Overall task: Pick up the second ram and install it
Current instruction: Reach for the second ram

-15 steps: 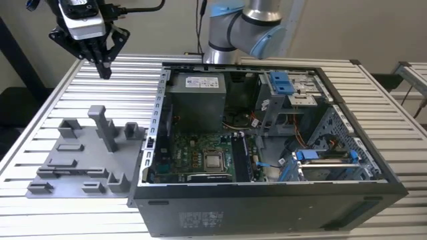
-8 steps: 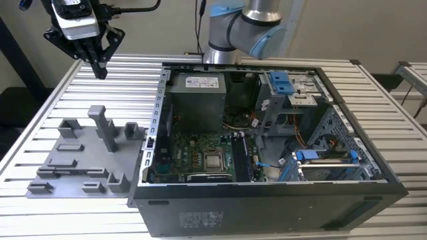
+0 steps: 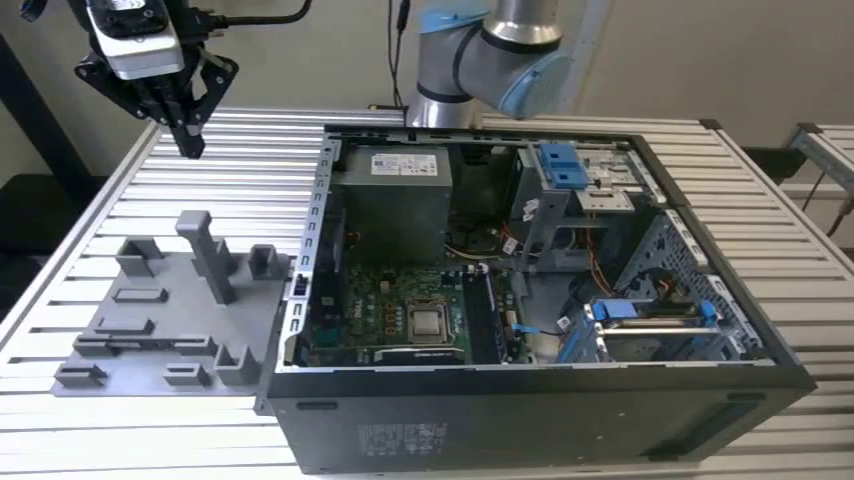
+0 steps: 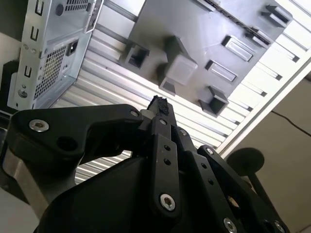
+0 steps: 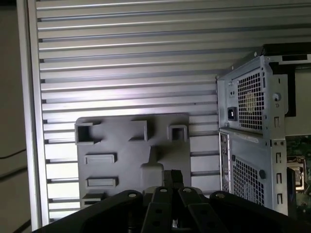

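Note:
My gripper (image 3: 191,140) hangs high above the slatted table's far corner at the exterior view's left, its black fingers drawn together to a point, shut with nothing between them. In both wrist views the joined fingertips (image 4: 159,103) (image 5: 172,175) point down at the grey holder plate (image 3: 147,330) (image 4: 194,29) (image 5: 126,145). The second ram stands in two of that plate's slotted blocks. The open computer case (image 3: 534,400) (image 5: 252,121) lies at the exterior view's right of the plate, with long black motherboard slots (image 3: 483,310) inside it.
The case holds a grey power-supply box (image 3: 394,205), a green motherboard (image 3: 400,320) and blue drive brackets (image 3: 561,165). The arm's base (image 3: 494,60) stands behind the case. One tall grey post rises from the plate. Bare slatted table (image 3: 254,140) lies below the gripper.

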`<state>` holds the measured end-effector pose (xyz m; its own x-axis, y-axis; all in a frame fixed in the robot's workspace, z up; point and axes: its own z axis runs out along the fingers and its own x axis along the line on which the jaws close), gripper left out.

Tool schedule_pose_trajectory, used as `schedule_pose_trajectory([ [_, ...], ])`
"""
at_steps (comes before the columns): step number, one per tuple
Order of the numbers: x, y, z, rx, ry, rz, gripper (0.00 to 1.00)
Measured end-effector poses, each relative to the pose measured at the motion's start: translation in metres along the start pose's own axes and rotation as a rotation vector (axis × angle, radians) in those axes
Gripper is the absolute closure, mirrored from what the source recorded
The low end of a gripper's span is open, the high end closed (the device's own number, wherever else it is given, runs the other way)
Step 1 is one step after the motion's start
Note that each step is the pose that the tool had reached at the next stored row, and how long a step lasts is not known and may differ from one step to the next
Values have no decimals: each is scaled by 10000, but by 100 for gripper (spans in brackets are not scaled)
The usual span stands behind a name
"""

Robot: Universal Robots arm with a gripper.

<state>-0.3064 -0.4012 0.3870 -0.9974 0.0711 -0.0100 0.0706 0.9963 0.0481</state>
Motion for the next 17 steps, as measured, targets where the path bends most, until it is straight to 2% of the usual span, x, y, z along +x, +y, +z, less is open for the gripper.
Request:
schedule_pose_trajectory([
  [8,138,-10,-1,0,0,1,89],
  [17,372,-42,-1,0,0,1,89],
])
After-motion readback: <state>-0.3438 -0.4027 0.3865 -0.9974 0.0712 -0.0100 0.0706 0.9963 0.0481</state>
